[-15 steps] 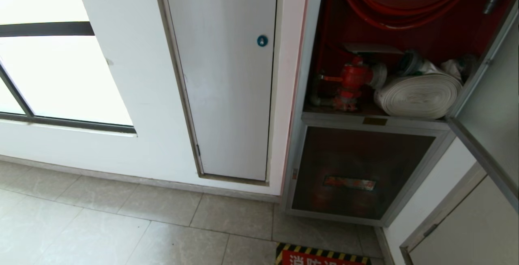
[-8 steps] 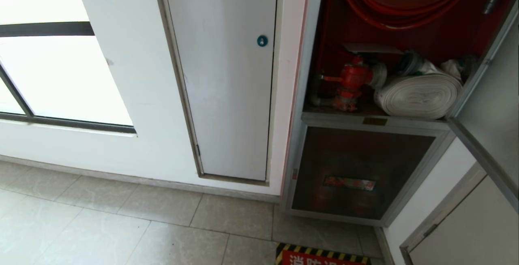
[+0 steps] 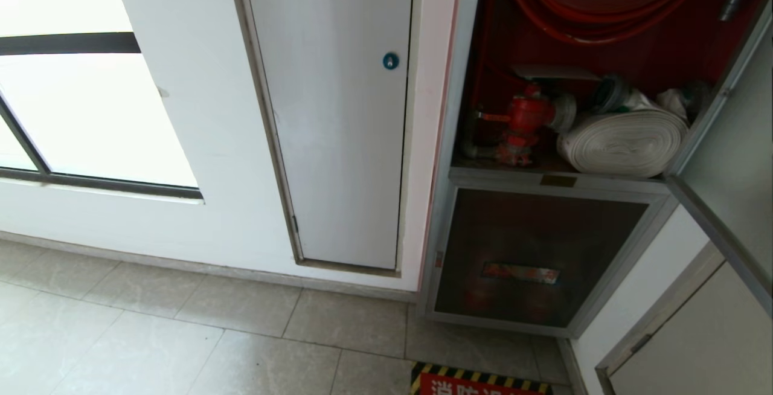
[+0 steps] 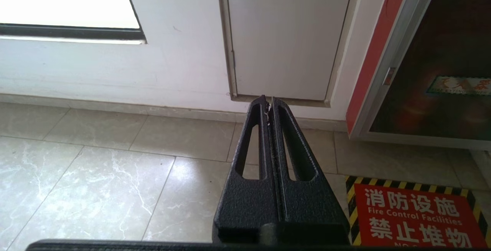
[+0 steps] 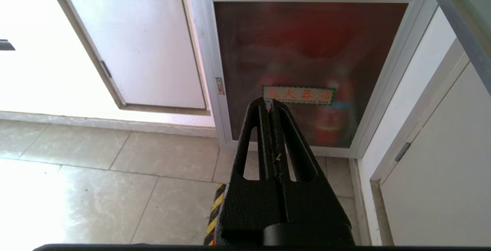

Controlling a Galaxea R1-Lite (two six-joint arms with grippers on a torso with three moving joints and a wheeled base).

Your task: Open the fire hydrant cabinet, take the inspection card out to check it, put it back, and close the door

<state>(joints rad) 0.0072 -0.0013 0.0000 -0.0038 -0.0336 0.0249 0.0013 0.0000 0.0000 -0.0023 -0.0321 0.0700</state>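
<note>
I see a pale tiled floor (image 3: pixel 181 334) meeting a white wall (image 3: pixel 199 141), with a window (image 3: pixel 72 111) at left and a plain white panel (image 3: pixel 338 129) with a blue lock (image 3: pixel 391 60). At right the fire hydrant cabinet (image 3: pixel 450 141) stands open: red inside, with red valve (image 3: pixel 524 118) and white rolled hose (image 3: pixel 622 141). Its door (image 3: pixel 734 159) is swung out at far right. The inspection card (image 3: pixel 552 72) lies flat just above the valve. My left gripper (image 4: pixel 268 103) and right gripper (image 5: pixel 269 103) both hang low near the floor, fingers pressed together, holding nothing.

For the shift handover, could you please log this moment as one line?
silver aluminium-framed fire hydrant cabinet: open | glass door: swung right | pale inspection card: above red valve | left gripper: shut, empty | right gripper: shut, empty
</note>
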